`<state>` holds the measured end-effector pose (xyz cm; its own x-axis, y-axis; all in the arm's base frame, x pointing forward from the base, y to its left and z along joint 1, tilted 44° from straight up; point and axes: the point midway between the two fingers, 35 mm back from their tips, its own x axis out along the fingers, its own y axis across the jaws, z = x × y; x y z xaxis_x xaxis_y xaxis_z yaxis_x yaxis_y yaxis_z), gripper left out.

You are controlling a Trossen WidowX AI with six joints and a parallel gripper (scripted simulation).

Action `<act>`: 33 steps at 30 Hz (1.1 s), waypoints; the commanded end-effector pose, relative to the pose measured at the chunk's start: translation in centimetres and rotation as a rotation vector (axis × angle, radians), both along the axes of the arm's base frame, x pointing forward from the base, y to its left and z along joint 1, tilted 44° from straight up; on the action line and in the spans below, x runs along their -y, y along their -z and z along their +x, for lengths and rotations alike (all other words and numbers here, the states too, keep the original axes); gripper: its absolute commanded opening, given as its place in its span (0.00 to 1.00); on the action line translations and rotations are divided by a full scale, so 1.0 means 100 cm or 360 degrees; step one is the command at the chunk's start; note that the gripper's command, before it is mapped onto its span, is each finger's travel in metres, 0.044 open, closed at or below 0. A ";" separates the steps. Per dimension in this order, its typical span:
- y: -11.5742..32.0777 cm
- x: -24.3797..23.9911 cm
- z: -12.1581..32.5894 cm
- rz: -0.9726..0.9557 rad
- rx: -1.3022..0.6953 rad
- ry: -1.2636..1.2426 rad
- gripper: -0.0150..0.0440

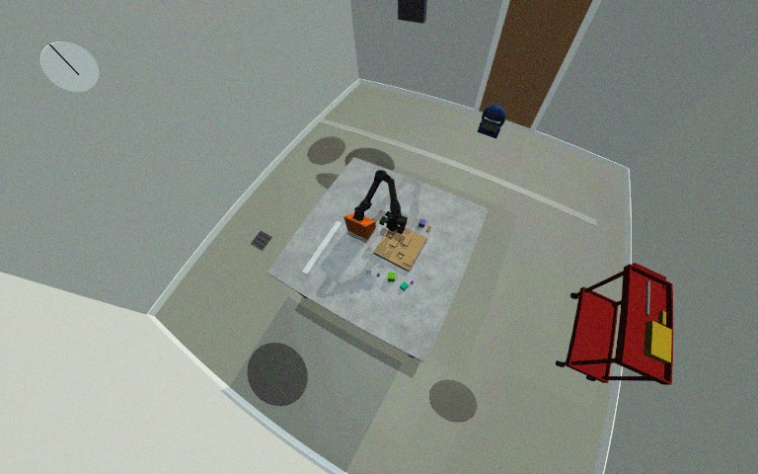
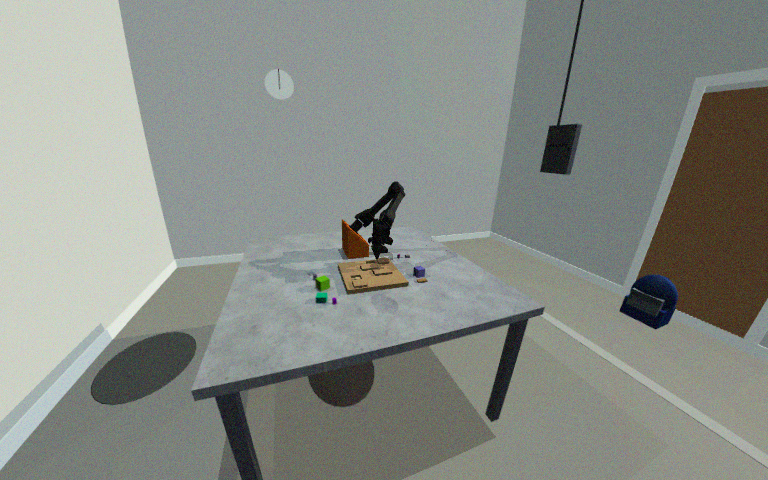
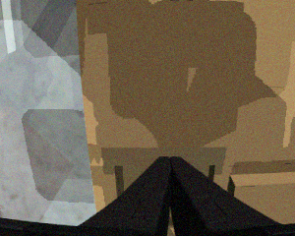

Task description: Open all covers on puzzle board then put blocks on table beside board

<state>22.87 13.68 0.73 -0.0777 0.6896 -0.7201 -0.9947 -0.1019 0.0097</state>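
Observation:
The wooden puzzle board (image 1: 416, 246) (image 2: 383, 283) (image 3: 277, 29) lies flat on the table. My gripper (image 2: 380, 256) (image 3: 169, 167) is shut and empty, its tips low over the board's arm-side part. In the wrist view a raised wooden cover (image 3: 270, 181) is right of the fingers, and dark narrow slots flank them. The fingers hide what is beneath; I cannot tell how far each cover is open. A green block (image 1: 391, 276) (image 2: 323, 283), a teal block (image 1: 404, 285) (image 2: 321, 297) and a violet-blue block (image 1: 422, 223) (image 2: 419, 271) rest on the table clear of the board.
An orange wedge-shaped panel (image 1: 359, 226) (image 2: 353, 240) stands by the arm's base. A small orange-brown piece (image 1: 428, 228) (image 2: 421, 280) lies near the violet-blue block. A tiny purple piece (image 1: 412, 282) (image 2: 334, 300) lies by the teal block. A white strip (image 1: 321, 248) lies on the table.

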 end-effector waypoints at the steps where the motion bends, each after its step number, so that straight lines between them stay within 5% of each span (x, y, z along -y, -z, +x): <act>1: -0.005 0.002 0.001 0.0010 0.0009 -0.0005 0.25; 23: -0.022 0.017 0.002 0.0001 -0.0001 -0.0001 0.25; 33: -0.019 0.028 0.054 0.0006 0.0009 -0.0003 0.25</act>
